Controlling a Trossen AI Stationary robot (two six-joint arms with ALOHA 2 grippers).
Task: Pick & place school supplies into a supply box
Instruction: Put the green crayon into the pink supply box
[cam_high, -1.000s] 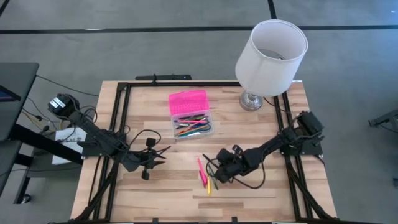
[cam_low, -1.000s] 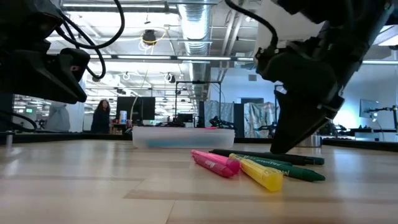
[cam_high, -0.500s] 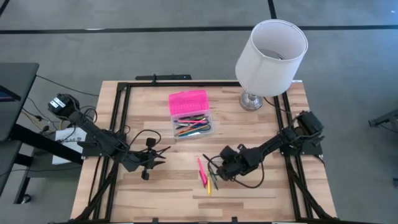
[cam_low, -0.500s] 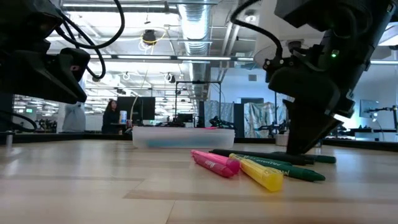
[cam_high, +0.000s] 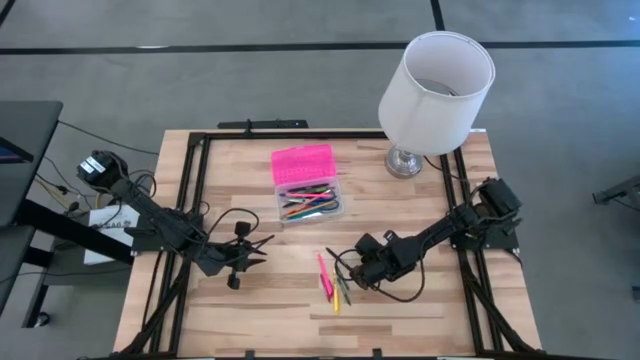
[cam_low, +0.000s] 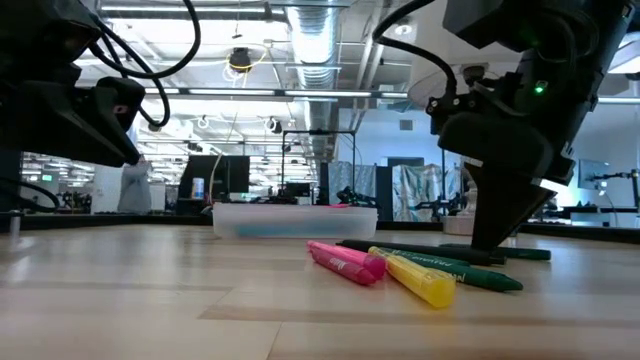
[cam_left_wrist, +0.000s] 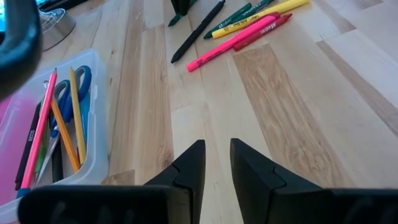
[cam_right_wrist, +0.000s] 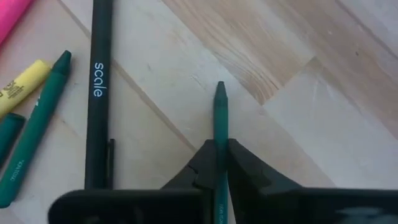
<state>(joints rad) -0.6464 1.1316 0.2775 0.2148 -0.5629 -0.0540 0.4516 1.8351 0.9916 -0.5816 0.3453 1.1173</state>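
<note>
Right wrist view shows the right end effector (cam_right_wrist: 221, 163) pinched shut on a thin green pencil (cam_right_wrist: 220, 115), which lies flat on the desk (cam_right_wrist: 323, 130) beside a black pen (cam_right_wrist: 99, 93). To do this step well, I think it should lift straight up so the pencil does not slip or knock the pen, then carry it to the supply box (cam_high: 307, 196) near the middle of the desk. High view shows the box, already holding many pens, which the wrist view misses. Left end effector (cam_left_wrist: 216, 163) waits just beside the box, fingers a little apart, holding nothing.
</note>
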